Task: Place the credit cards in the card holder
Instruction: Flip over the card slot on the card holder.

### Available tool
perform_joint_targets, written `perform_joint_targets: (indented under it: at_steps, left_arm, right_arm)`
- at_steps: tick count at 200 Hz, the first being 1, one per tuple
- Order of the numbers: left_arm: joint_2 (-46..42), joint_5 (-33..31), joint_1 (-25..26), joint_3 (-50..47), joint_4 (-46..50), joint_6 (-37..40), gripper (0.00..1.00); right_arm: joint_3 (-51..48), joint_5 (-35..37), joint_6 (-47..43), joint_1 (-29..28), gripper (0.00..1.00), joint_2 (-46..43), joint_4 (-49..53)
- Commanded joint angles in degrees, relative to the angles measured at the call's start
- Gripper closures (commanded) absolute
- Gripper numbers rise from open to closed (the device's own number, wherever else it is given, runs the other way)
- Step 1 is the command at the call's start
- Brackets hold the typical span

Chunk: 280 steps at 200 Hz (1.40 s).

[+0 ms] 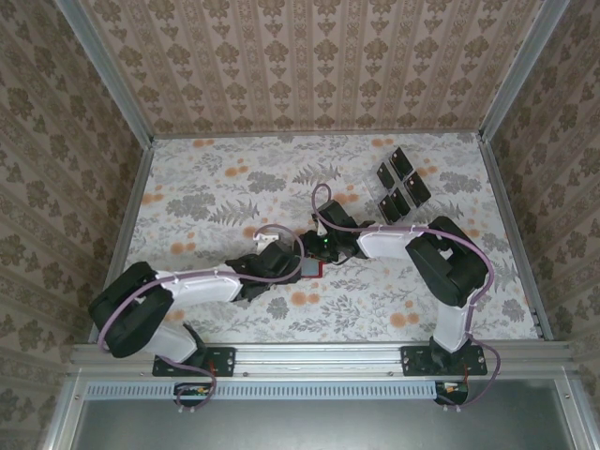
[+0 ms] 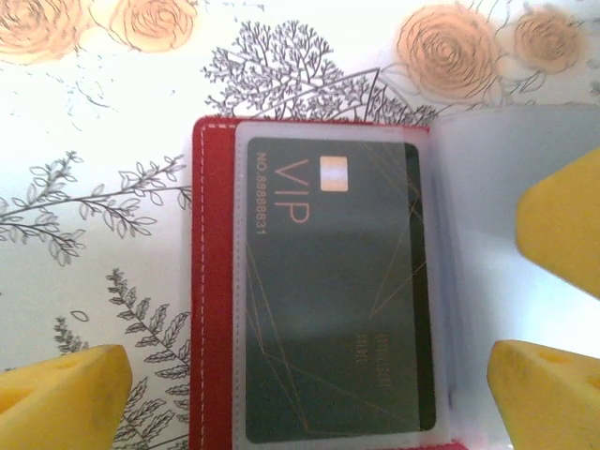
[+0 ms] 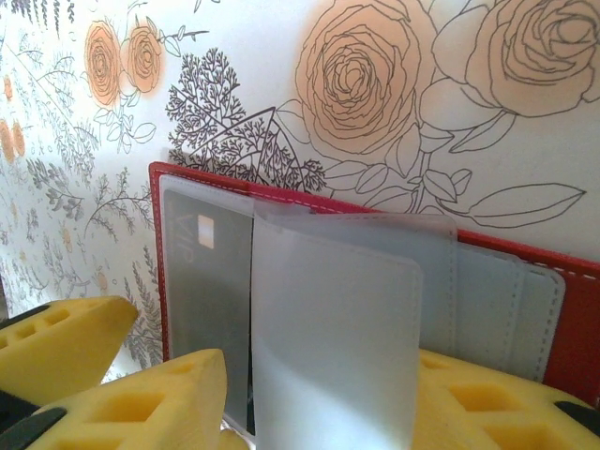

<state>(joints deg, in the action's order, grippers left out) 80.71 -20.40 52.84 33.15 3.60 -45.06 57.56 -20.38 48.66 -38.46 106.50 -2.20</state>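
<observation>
Papering bench and walls: floral print. Left jaws wide apart over red wallet; right jaws at its sleeves, grip unclear.

Card holder: we see a leather-look cover, stitched edge.
Sleeves: frosted, smooth plastic.
Credit card: matt face, we catch shiny coppery print.

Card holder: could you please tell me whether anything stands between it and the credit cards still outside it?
No loose object lies on the table between them. Only the right arm's wrist crosses the line from the credit cards to the open card holder, with the right hand at the holder.
</observation>
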Motion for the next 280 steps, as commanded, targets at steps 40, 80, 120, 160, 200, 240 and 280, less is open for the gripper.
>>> perform_joint_targets:
  at_steps: [40, 80, 120, 160, 200, 240, 280]
  left_arm:
    - [-10.7, -2.6, -1.7, -2.7, 5.2, -1.2, 0.00]
    - [-19.0, -3.7, -4.2, -4.9, 9.4, -2.2, 0.00]
    - [-26.3, -3.1, -6.8, -7.3, 11.8, -2.5, 0.00]
    - [-30.1, -1.4, -8.8, -9.1, 13.1, -2.2, 0.00]
    - [-30.4, 0.8, -10.2, -9.9, 12.3, -1.3, 0.00]
    - [-27.9, 2.4, -10.8, -9.2, 10.5, -0.6, 0.00]
    - [-22.6, 3.8, -11.0, -6.1, 9.4, 1.1, 0.00]
  right_arm:
    - [2.5, -1.5, 1.9, -1.8, 0.51, -1.9, 2.4]
    - [8.3, -0.1, 1.6, -4.5, 0.50, 0.5, 5.8]
    - [15.0, 1.4, 1.3, -6.4, 0.50, 7.9, 8.3]
    - [18.0, 2.3, 1.7, -7.4, 0.50, 12.6, 9.1]
    - [18.8, 2.0, 1.1, -7.7, 0.50, 11.7, 9.9]
    - [20.4, 0.1, -3.1, -6.5, 0.50, 5.2, 11.3]
    - [19.1, 1.2, -7.7, -1.2, 0.50, -5.9, 16.6]
